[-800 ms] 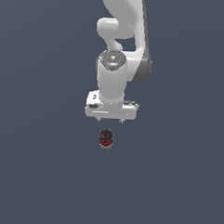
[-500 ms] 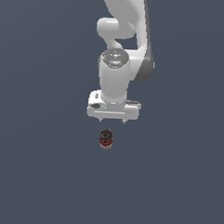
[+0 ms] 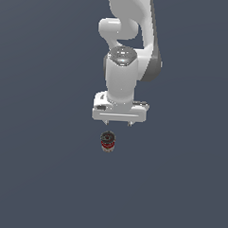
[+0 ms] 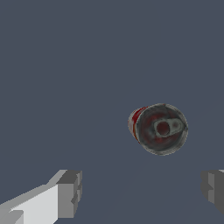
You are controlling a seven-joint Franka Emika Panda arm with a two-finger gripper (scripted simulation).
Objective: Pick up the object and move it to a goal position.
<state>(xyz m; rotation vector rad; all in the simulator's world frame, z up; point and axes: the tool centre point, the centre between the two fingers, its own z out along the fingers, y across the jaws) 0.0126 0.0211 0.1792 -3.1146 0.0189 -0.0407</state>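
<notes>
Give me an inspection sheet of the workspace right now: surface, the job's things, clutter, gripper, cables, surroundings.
Surface: plain dark grey-blue floor, no markings seen.
Job's things: one soup can, red-and-white label, dark metal top, upright, standing free on the surface.
Clutter: nothing seen.
Gripper: gripper open, pointing down, holding nothing; the can is clear of it and not between the fingers in the wrist view.
Cables: nothing seen.
Surroundings: only the white arm; no walls, bins or goal marker visible.
</notes>
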